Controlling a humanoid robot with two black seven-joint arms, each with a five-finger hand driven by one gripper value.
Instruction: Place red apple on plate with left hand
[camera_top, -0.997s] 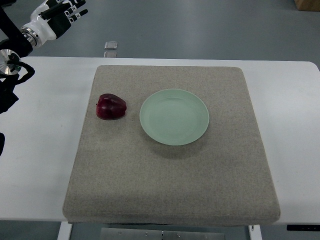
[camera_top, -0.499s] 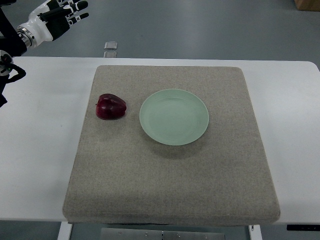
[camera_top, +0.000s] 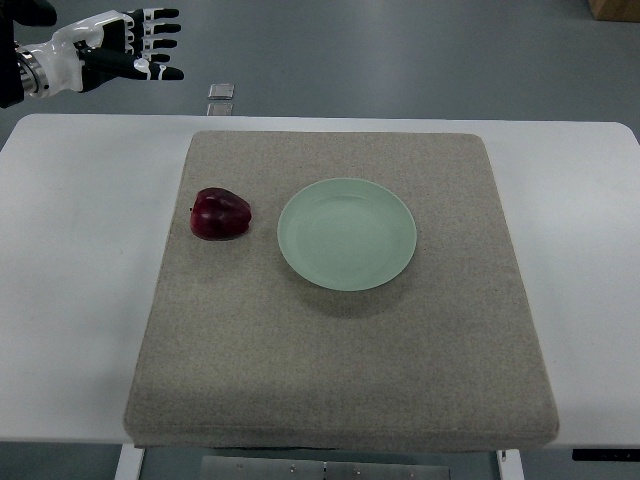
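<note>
A dark red apple (camera_top: 221, 214) lies on the grey mat (camera_top: 340, 340), just left of a pale green plate (camera_top: 347, 233) that holds nothing. My left hand (camera_top: 125, 55), white with black finger joints, hovers high at the top left corner, beyond the table's far edge. Its fingers are spread and point right, holding nothing. It is well away from the apple, up and to the left. The right arm does not show.
The mat covers the middle of a white table (camera_top: 80, 280). A small clear object (camera_top: 222, 90) lies on the grey floor past the far edge. A brown box corner (camera_top: 615, 8) shows at the top right.
The left arm has swung clear of the table's left side; the hand now stretches rightward with fingers spread. Apple and plate have stayed put.
</note>
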